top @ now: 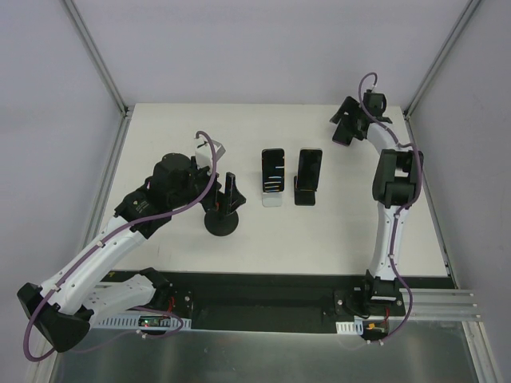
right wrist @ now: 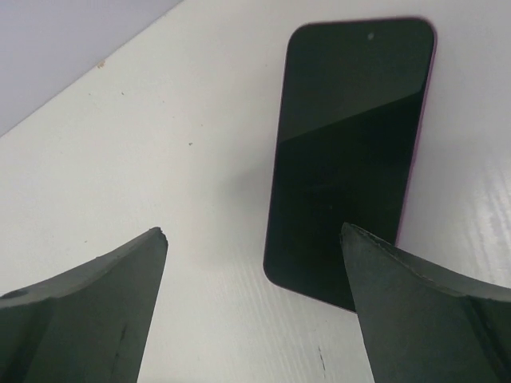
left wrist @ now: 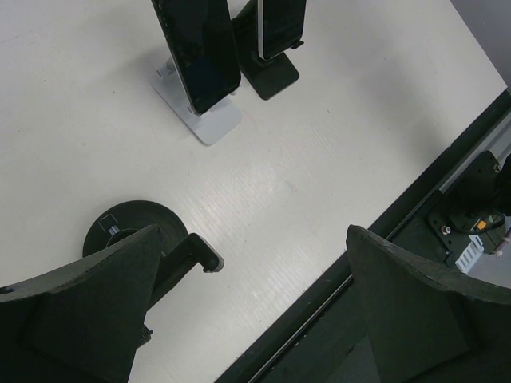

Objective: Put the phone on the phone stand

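A dark phone with a pink edge (right wrist: 351,152) lies flat on the white table at the far right. My right gripper (right wrist: 252,230) is open above its near end, fingers apart and holding nothing; in the top view this gripper (top: 349,124) covers the phone. An empty black phone stand with a round base (top: 219,222) stands at centre left. It also shows in the left wrist view (left wrist: 132,227), right beside my left finger. My left gripper (left wrist: 254,231) is open and empty, well above the table next to that stand (top: 206,185).
Two other phones stand upright mid-table: one on a white stand (top: 273,171), one on a black stand (top: 308,175). Both also show in the left wrist view, the white stand (left wrist: 211,120) and the black stand (left wrist: 271,76). The table's black front rail (top: 263,299) runs along the near edge.
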Robot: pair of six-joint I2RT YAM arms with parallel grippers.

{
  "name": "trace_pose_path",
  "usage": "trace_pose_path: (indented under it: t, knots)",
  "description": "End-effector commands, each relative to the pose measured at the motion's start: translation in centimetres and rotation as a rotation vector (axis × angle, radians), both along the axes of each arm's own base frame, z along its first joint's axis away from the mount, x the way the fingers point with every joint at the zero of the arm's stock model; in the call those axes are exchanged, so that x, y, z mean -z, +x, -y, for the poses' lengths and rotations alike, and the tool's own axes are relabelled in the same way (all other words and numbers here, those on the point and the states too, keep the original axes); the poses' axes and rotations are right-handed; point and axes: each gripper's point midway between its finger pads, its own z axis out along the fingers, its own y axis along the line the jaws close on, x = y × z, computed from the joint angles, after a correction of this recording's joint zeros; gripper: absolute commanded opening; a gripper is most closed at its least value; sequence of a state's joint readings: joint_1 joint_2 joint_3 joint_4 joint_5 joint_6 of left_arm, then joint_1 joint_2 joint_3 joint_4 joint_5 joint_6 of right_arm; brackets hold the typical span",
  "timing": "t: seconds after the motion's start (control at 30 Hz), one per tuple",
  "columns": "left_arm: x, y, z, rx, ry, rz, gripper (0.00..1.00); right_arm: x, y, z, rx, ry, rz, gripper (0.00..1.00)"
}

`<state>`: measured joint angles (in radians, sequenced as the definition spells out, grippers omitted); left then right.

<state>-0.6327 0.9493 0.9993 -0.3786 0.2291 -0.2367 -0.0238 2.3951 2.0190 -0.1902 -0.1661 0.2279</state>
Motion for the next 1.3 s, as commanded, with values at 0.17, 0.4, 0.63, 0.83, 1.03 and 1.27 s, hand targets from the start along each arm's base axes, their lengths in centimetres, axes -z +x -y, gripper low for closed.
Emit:
trace_pose_path:
  t: [0.17,0.4,0.63,0.83,1.03,1.27]
  knots:
    - [-0.9,0.2,0.2,0.006,-0.040,0.021,0.97,-5.1,1.0,1.6,0.141,-0.238,0.023,0.96]
    - [-1.0,0.2,0.1,0.002,-0.042,0.023,0.97,-3.3,-0.6,2.7,0.146,-0.509,-0.122,0.96]
    - [-1.0,0.1,0.2,0.006,-0.045,0.023,0.97,-0.2,-0.9,1.9,0.058,-0.588,-0.172,0.96]
    - [-0.9,0.2,0.2,0.002,-0.044,0.019,0.97,-0.2,-0.7,1.8,0.056,-0.601,-0.174,0.96]
    - [-0.9,0.2,0.3,0.006,-0.044,0.017,0.97,0.9,-1.7,1.9,0.033,-0.560,-0.231,0.95]
    - [-1.0,0.2,0.3,0.010,-0.046,0.020,0.97,0.9,-1.5,1.7,0.019,-0.556,-0.231,0.82]
